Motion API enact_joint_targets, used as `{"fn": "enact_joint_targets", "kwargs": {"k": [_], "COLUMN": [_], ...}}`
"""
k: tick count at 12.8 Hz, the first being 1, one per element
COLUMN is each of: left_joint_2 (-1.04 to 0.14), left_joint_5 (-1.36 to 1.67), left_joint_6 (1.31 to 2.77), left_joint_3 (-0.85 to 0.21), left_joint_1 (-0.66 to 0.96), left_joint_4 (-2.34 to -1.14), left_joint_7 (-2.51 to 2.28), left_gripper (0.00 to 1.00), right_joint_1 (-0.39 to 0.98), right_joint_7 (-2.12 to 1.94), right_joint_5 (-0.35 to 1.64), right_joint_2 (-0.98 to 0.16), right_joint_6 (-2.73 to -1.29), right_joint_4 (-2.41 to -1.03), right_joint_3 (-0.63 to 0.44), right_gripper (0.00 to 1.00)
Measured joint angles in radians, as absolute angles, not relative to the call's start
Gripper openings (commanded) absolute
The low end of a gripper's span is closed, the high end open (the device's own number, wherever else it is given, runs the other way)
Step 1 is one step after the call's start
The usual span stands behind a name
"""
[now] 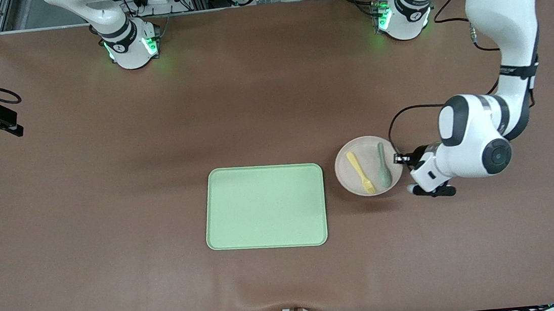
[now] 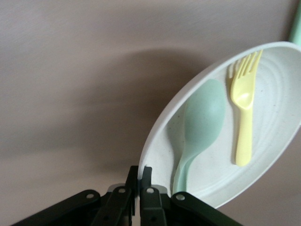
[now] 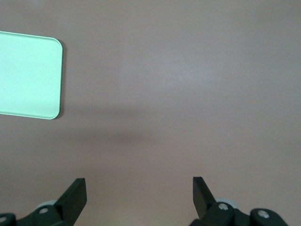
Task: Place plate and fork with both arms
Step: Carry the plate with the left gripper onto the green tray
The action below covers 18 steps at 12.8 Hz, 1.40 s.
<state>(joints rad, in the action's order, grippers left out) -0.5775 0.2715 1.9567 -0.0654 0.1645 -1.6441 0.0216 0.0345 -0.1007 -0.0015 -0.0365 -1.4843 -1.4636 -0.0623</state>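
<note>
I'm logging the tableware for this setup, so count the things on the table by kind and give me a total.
Plates: 1, the plate, gripped at its rim by the left gripper
Forks: 1, the fork, on the plate
Spoons: 1, the spoon, on the plate
Trays: 1, the tray
Total: 4

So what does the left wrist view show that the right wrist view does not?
Only the left wrist view shows the left hand shut on the rim of the plate, which carries the fork and the spoon. Only the right wrist view shows the open right hand over bare table. Both share the green tray.
</note>
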Motion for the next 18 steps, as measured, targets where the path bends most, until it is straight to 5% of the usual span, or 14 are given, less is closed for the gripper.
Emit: {"fn": "enact_joint_targets", "kwargs": {"k": [7, 18], "left_joint_2": [-0.755, -0.847], "left_joint_5": [0.354, 0.434], "left_joint_6": [1.967, 2.22], "left_joint_3": [-0.067, -0.068], "left_joint_1": [0.302, 0.391], "left_joint_4": [-1.366, -1.32], "left_joint_7": [-0.134, -0.216], "left_gripper": [0.0, 0.0], "right_joint_1": [0.034, 0.034], "right_joint_7": [-0.101, -0.101], "right_joint_5": [-0.002, -0.002], "right_joint_2": [-0.037, -0.037], "right_joint_6": [-1.484, -1.484], "right_joint_4": [-1.464, -1.464], "right_joint_3": [-0.063, -0.063], "right_gripper": [1.0, 1.0]}}
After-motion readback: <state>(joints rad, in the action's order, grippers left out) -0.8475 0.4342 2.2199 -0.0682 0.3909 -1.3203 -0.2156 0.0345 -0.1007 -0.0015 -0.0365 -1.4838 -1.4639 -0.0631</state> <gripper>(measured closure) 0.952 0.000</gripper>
